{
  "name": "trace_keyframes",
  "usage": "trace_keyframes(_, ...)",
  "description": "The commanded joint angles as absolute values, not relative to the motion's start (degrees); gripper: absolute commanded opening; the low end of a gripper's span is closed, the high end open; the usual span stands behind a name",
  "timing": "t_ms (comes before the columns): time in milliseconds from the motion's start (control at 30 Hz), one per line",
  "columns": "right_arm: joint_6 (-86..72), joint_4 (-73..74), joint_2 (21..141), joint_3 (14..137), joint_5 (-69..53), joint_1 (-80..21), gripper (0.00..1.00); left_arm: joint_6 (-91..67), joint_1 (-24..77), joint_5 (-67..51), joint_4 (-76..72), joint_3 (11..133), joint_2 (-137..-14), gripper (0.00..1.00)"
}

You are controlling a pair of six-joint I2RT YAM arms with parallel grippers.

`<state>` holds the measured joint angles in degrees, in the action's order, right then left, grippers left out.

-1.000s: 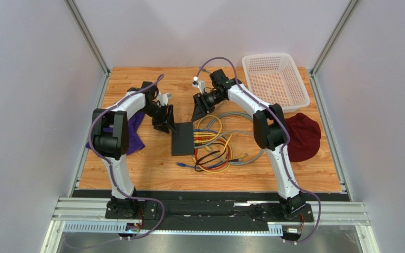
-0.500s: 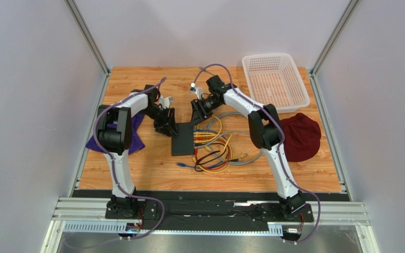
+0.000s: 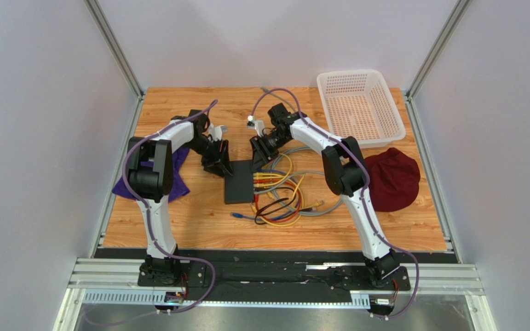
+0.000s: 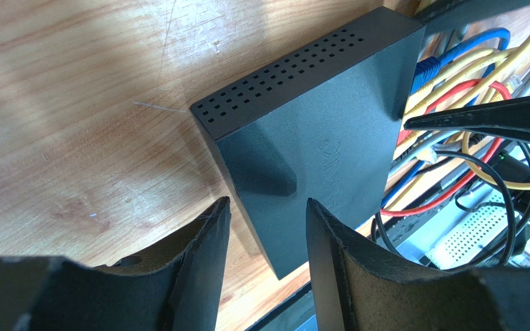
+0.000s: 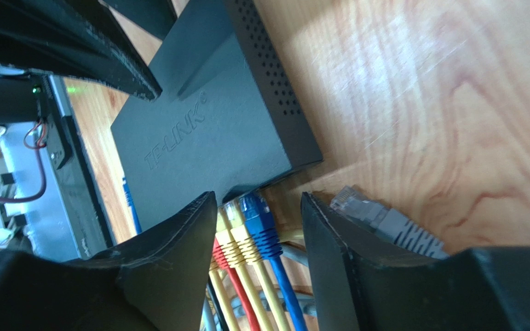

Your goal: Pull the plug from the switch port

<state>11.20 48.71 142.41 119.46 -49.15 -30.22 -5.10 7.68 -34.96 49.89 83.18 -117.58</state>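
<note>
The switch is a flat matte black box lying on the wooden table. It fills the left wrist view and shows in the right wrist view. Blue, yellow and red plugs sit in its sockets on the right edge. My left gripper is open at the switch's far left corner, fingers straddling its edge. My right gripper is open over the far right corner, its fingers either side of the plugs, touching none.
A tangle of yellow, red, black and grey cables lies right of the switch. A loose grey plug lies on the wood beside my right finger. A white basket, a maroon cap and a purple cloth lie around.
My right gripper has moved left and down toward the plugs at the switch's far right corner. My left gripper is still at the switch's far left corner.
</note>
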Motion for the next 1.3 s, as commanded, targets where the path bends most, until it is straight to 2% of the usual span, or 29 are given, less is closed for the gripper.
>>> trace_keyframes(0,14.06,52.38,142.82,117.60,-51.58,-30.41,0.51,-4.83,7.91,-36.39,49.83,85.25,-118.30,0.52)
trace_keyframes(267,14.24,52.82,143.43,117.33,-52.47,-30.32,0.50,-5.10,9.32,-36.12,50.01,85.17,-118.92,0.50)
trace_keyframes(367,13.89,53.17,143.44,117.68,-53.52,-29.89,0.51,-4.66,9.67,-31.22,51.06,86.39,-117.43,0.50)
trace_keyframes(500,12.66,53.00,143.35,117.51,-54.84,-28.83,0.57,-4.48,9.67,-22.77,51.77,88.24,-111.98,0.55)
trace_keyframes(533,12.40,52.91,143.35,117.51,-54.76,-28.48,0.58,-4.66,9.67,-21.98,51.77,88.33,-109.88,0.60)
trace_keyframes(667,10.73,52.30,143.79,117.51,-54.58,-27.69,0.58,-5.54,9.76,-24.42,51.68,87.89,-107.05,0.61)
trace_keyframes(700,10.37,52.29,143.88,117.42,-54.49,-27.69,0.58,-5.62,9.76,-25.91,51.33,87.02,-106.79,0.58)
trace_keyframes(733,10.28,52.21,144.14,117.51,-54.49,-27.60,0.58,-5.62,9.76,-30.02,50.63,86.49,-107.14,0.46)
trace_keyframes(800,10.02,52.21,144.23,117.60,-54.49,-27.42,0.58,-6.15,9.93,-34.00,50.10,84.74,-108.01,0.34)
trace_keyframes(833,10.02,52.21,144.40,117.60,-54.49,-27.33,0.57,-6.33,10.45,-36.36,49.40,84.03,-108.80,0.24)
trace_keyframes(900,9.58,52.12,144.67,117.51,-53.97,-27.07,0.57,-6.24,11.07,-37.35,48.87,82.54,-109.68,0.15)
trace_keyframes(933,9.32,51.68,144.75,117.42,-53.62,-27.16,0.56,-6.24,11.60,-37.44,48.61,82.18,-110.56,0.05)
trace_keyframes(967,8.88,51.42,144.93,117.42,-53.53,-27.16,0.55,-6.24,12.12,-37.44,48.52,81.83,-111.09,0.01)
trace_keyframes(1267,6.42,49.57,146.07,118.48,-53.26,-27.42,0.51,-5.27,13.27,-33.84,49.57,82.44,-116.01,0.00)
